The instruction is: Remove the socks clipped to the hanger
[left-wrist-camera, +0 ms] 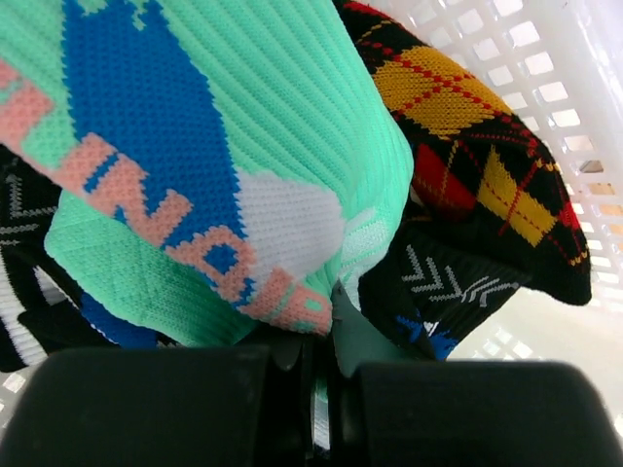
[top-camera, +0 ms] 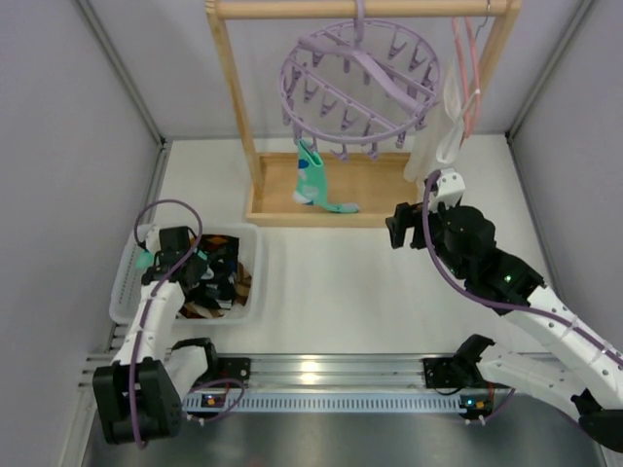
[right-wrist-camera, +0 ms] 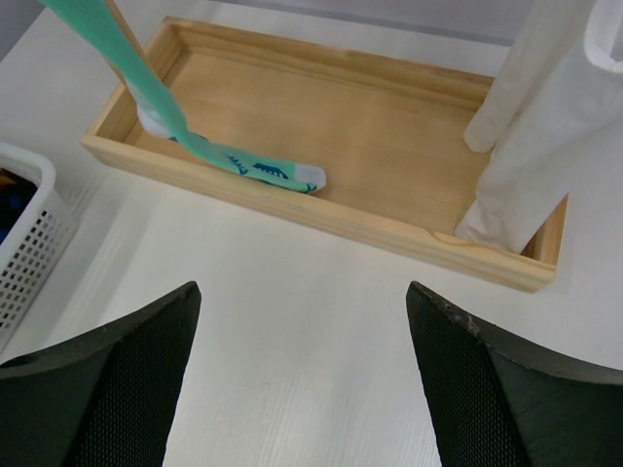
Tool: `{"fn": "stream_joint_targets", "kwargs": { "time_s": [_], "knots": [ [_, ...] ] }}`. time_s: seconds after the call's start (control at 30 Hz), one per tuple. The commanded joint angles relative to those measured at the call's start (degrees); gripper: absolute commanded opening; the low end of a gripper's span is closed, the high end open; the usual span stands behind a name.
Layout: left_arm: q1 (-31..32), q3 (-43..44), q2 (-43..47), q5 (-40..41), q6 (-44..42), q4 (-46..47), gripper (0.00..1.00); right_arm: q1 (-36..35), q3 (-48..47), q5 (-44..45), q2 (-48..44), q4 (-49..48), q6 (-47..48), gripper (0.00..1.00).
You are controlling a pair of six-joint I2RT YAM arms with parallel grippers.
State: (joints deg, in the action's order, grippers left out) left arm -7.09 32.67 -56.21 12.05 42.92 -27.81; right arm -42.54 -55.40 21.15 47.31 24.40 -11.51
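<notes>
A white basket (top-camera: 125, 280) sits left of the wooden rack (top-camera: 237, 97), where a white cloth (top-camera: 435, 146) and pink hanger (top-camera: 471, 73) hang.

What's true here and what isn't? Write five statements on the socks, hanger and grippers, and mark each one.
1. The hanger carries just one hanging sock. True.
2. The right gripper is shut on that sock. False: it is open and holds nothing, on the near side of the tray.
3. The left gripper is shut on a teal sock at the basket. True.
4. The basket holds nothing. False: an argyle sock and dark ones lie in it.
5. The hanging sock's toe reaches the bare table. False: it reaches down into the wooden tray.
</notes>
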Motion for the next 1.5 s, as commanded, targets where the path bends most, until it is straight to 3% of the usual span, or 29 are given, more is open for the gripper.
{"fn": "stream_joint_targets", "kwargs": {
  "time_s": [0.0,0.03,0.1,0.13,0.23,0.3,0.33,0.37,0.57,0.67,0.9,1.17,1.3,1.37,1.47],
  "knots": [
    [-0.6,-2.1,1.4,1.1,1.5,1.8,0.0,0.7,1.2,-2.3,-0.5,-4.9,-1.3,0.83],
    [-0.6,-2.2,5.2,2.1,0.9,1.6,0.14,0.8,1.4,-2.5,-0.6,-5.1,-1.3,0.83],
    [-0.6,-1.3,9.7,3.5,0.6,-0.1,0.3,0.9,1.5,-2.3,-0.2,-5.2,-1.4,0.83],
    [-0.6,-0.6,13.5,4.5,0.1,-1.0,0.44,0.9,1.5,-2.4,0.0,-5.2,-1.4,0.84],
    [-0.6,3.0,18.0,5.3,-1.6,-4.0,0.63,1.0,1.8,-3.0,0.7,-6.1,-1.6,0.85],
    [-0.6,6.1,18.9,6.0,-2.1,-7.1,0.8,1.1,1.8,-4.1,1.4,-6.9,-1.5,0.86],
    [-0.6,7.1,20.0,6.9,-2.6,-8.0,0.95,1.1,1.9,-4.9,1.7,-7.7,-1.2,0.87],
    [-0.6,8.7,20.7,7.4,-2.7,-9.0,0.98,1.1,2.1,-6.1,1.8,-8.6,-0.7,0.88],
    [-0.6,14.1,27.5,6.1,-5.3,-11.9,0.98,1.1,5.6,-20.6,6.2,-21.7,3.9,0.94],
    [-0.6,17.2,27.7,0.7,-7.7,-12.3,0.98,1.1,6.8,-25.1,11.8,-30.4,5.9,0.95],
    [-0.6,25.0,23.6,-17.6,-15.7,-12.4,0.98,1.3,1.8,-23.7,31.4,-45.1,14.0,0.95],
    [-0.3,28.7,23.2,-25.1,-17.7,-12.4,0.98,1.5,-3.7,-21.5,49.5,-58.4,17.3,0.93],
    [0.1,30.6,22.5,-26.6,-17.8,-12.6,0.98,1.4,-6.8,-21.5,57.2,-64.7,19.1,0.83],
    [0.2,32.2,21.9,-27.1,-17.8,-12.5,0.99,1.5,-7.5,-21.5,60.6,-68.7,20.6,0.72],
    [0.5,33.6,20.4,-28.3,-17.7,-12.5,0.98,1.5,-7.3,-21.7,62.2,-72.1,21.1,0.39]
  ]
}}
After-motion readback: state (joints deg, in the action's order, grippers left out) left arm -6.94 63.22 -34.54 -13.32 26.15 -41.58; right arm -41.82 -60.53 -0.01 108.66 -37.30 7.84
